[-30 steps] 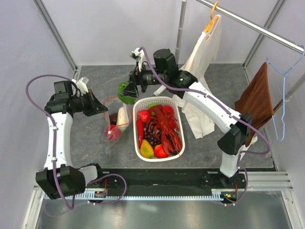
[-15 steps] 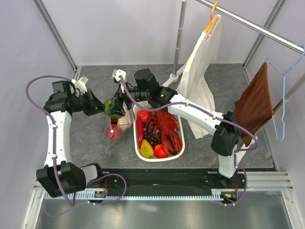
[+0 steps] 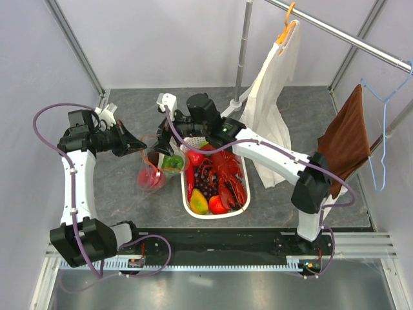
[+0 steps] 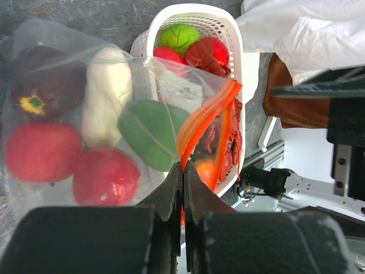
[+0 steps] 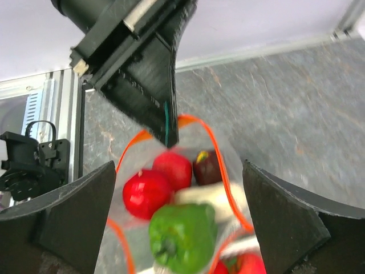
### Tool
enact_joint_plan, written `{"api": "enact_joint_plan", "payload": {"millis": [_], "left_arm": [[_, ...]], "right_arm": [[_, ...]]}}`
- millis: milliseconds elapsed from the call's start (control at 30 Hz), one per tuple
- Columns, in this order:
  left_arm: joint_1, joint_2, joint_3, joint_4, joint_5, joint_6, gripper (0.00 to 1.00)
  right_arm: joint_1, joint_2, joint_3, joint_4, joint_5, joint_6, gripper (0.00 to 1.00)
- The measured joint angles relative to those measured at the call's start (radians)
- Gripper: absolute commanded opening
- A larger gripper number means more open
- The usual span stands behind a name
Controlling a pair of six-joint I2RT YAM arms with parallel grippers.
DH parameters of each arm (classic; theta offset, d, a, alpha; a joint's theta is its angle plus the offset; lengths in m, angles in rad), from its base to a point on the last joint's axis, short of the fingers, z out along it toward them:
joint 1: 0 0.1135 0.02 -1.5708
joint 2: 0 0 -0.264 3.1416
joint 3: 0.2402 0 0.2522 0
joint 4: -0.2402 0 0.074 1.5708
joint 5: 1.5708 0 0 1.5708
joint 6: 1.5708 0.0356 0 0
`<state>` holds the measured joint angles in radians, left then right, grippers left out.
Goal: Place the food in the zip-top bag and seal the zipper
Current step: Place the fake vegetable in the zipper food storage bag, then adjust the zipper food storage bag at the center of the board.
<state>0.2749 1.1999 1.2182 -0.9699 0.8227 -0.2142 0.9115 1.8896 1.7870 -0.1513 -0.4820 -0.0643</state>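
Observation:
The clear zip-top bag (image 3: 153,173) hangs open left of the basket. My left gripper (image 3: 133,143) is shut on its orange-red zipper (image 4: 201,121), the jaws pinched tight on the strip (image 4: 183,166). Inside are two red fruits (image 4: 41,151), a dark purple bulb (image 4: 39,84), a white radish (image 4: 106,94) and the green pepper (image 4: 151,132). My right gripper (image 3: 169,138) is open and empty just above the bag's mouth; in its wrist view (image 5: 179,191) the pepper (image 5: 182,237) sits blurred below the spread fingers (image 5: 74,220).
A white slotted basket (image 3: 240,194) right of the bag holds the red lobster (image 3: 227,173), grapes, red fruits and a yellow piece. A white cloth (image 3: 271,97) and a brown cloth (image 3: 345,139) hang on hangers at the right. Grey walls close in left and behind.
My right gripper carried the green pepper from behind the basket to over the bag and let it go; the pepper is now in the bag. The left gripper kept its hold on the zipper.

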Motion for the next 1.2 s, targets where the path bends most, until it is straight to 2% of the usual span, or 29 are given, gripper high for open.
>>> {"api": "enact_joint_plan", "payload": {"millis": [167, 300, 667, 700, 767, 833, 867, 900, 933, 1100, 1200], "left_arm": [[0.001, 0.0, 0.0, 0.0, 0.0, 0.0, 0.02], [0.003, 0.0, 0.0, 0.0, 0.0, 0.0, 0.02], [0.005, 0.0, 0.0, 0.0, -0.001, 0.0, 0.02], [0.005, 0.0, 0.0, 0.0, -0.001, 0.0, 0.02], [0.005, 0.0, 0.0, 0.0, -0.001, 0.0, 0.02], [0.005, 0.0, 0.0, 0.0, -0.001, 0.0, 0.02], [0.005, 0.0, 0.0, 0.0, -0.001, 0.0, 0.02], [0.005, 0.0, 0.0, 0.0, -0.001, 0.0, 0.02], [0.005, 0.0, 0.0, 0.0, -0.001, 0.0, 0.02], [0.005, 0.0, 0.0, -0.003, -0.009, 0.004, 0.02], [0.005, 0.0, 0.021, -0.05, -0.046, 0.057, 0.02]], "right_arm": [[-0.004, -0.129, -0.096, -0.102, 0.136, 0.071, 0.91], [-0.006, -0.171, -0.117, -0.192, 0.254, 0.114, 0.85], [-0.014, -0.112, -0.197, -0.314, 0.343, 0.196, 0.73], [-0.016, -0.103, -0.197, -0.318, 0.348, 0.199, 0.66], [-0.022, -0.086, -0.197, -0.322, 0.349, 0.203, 0.58], [-0.032, -0.071, -0.197, -0.323, 0.34, 0.211, 0.42], [-0.038, -0.062, -0.197, -0.325, 0.331, 0.217, 0.32], [-0.043, -0.056, -0.197, -0.327, 0.318, 0.224, 0.06], [-0.046, -0.05, -0.197, -0.33, 0.304, 0.229, 0.0], [-0.06, -0.042, -0.188, -0.336, 0.205, 0.269, 0.0], [-0.06, -0.042, -0.128, -0.341, 0.149, 0.307, 0.0]]}}
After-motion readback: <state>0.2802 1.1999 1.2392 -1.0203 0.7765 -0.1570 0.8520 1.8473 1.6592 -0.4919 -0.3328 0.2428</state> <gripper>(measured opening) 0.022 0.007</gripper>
